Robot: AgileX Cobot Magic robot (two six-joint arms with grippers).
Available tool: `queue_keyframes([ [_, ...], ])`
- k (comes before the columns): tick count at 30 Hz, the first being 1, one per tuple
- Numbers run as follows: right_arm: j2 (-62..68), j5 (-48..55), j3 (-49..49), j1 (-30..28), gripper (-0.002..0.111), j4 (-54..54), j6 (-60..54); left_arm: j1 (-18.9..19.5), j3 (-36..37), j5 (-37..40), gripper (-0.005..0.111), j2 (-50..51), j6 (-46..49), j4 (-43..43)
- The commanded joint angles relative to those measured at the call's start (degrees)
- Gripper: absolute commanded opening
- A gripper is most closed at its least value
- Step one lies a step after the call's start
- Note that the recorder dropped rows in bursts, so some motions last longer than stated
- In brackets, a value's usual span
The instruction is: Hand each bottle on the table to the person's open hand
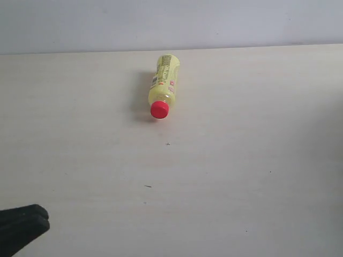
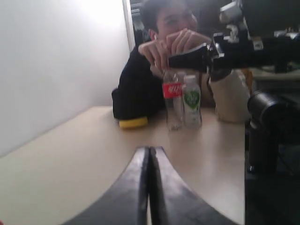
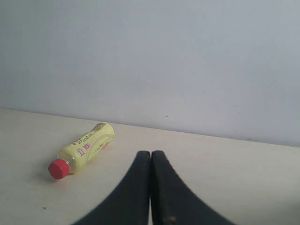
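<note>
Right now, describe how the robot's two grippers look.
Left gripper: matte black jaws, smooth curved blades that taper to narrow tips and flare wide toward the base. Right gripper: the same black curved jaws, with a small orange-brown fleck toward the base of one. No cables or printed markings show on either.

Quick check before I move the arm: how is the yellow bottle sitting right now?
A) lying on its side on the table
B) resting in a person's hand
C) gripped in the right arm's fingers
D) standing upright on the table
A: the yellow bottle lies flat on its side on the table, its red cap pointing toward the exterior camera, with nothing gripping it.
</note>
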Motion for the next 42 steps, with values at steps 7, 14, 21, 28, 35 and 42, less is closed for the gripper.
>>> queue_keyframes([
  [7,-0.17,-0.36,0.37,-0.13,0.000,-0.03,0.00,0.14,0.24,9.63,0.000,-6.76,-3.62,1.25],
  [14,-0.17,-0.36,0.37,-0.13,0.000,-0.03,0.00,0.14,0.24,8.86,0.000,-8.13,-4.32,3.66],
  [21,-0.17,-0.36,0.37,-0.13,0.000,-0.03,0.00,4.47,0.24,9.09,0.000,-8.13,3.43,-1.22],
  [28,-0.17,-0.36,0.37,-0.13,0.000,-0.03,0.00,16.88,0.24,7.41,0.000,-8.13,15.04,-19.20],
  [35,-0.17,-0.36,0.37,-0.13,0.000,-0.03,0.00,29.21,0.24,2.66,0.000,-8.13,23.36,-37.96],
  [42,-0.17,-0.36,0.37,-0.13,0.000,-0.03,0.00,34.53,0.48,1.12,0.000,-8.13,19.10,-39.33],
])
